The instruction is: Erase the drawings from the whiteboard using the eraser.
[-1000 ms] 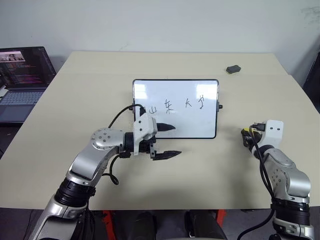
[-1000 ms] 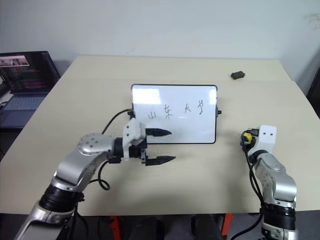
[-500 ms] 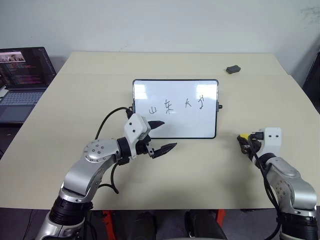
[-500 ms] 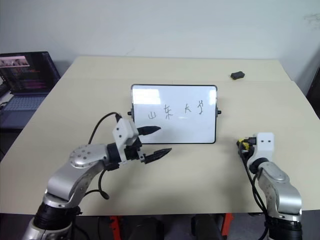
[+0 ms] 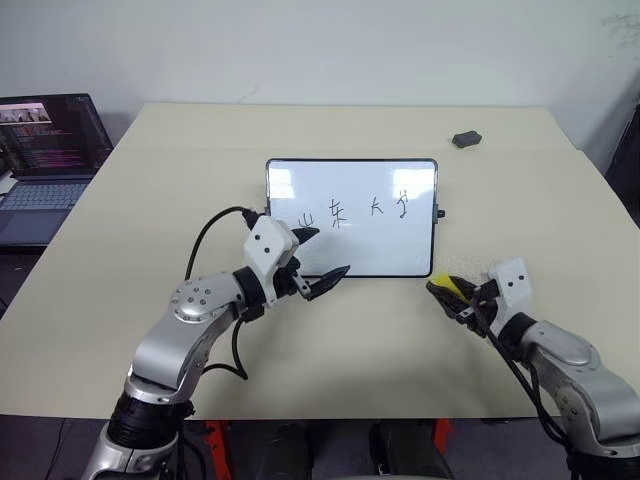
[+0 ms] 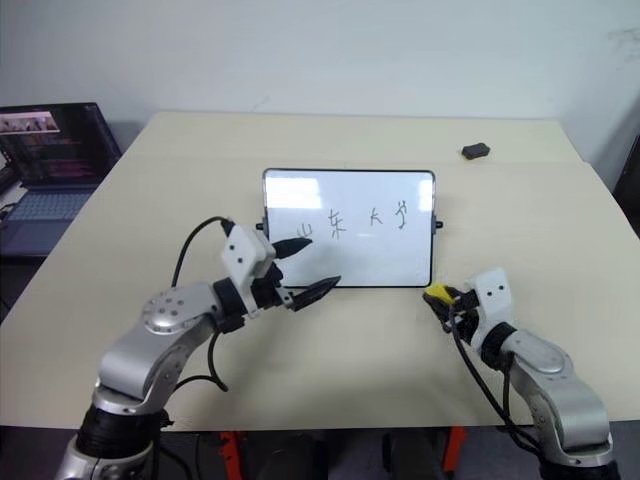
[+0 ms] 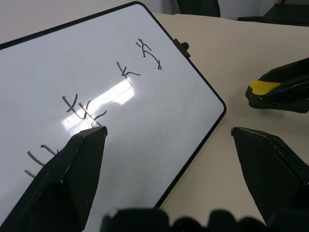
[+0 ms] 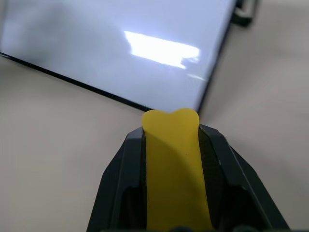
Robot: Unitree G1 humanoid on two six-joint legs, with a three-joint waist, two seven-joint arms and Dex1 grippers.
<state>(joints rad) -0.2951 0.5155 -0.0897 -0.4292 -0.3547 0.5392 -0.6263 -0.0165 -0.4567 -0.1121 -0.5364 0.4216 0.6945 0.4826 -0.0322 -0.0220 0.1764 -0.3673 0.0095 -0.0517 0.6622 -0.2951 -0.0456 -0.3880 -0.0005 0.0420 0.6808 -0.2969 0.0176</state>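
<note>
The right gripper (image 5: 447, 291) clenched the yellow eraser (image 5: 452, 286) just off the whiteboard's (image 5: 351, 190) near right corner. The left gripper (image 5: 316, 256), jaws released, hovered at its near left edge. Best to lay the eraser flat across the drawings (image 5: 356, 211) while steadying the frame.

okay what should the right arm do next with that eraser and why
Probably carry the right tool up and over the whiteboard toward the drawings. It is shut on the eraser just off the board's near right corner, and the strokes are all unwiped. The left tool is open over the near left edge.
</note>
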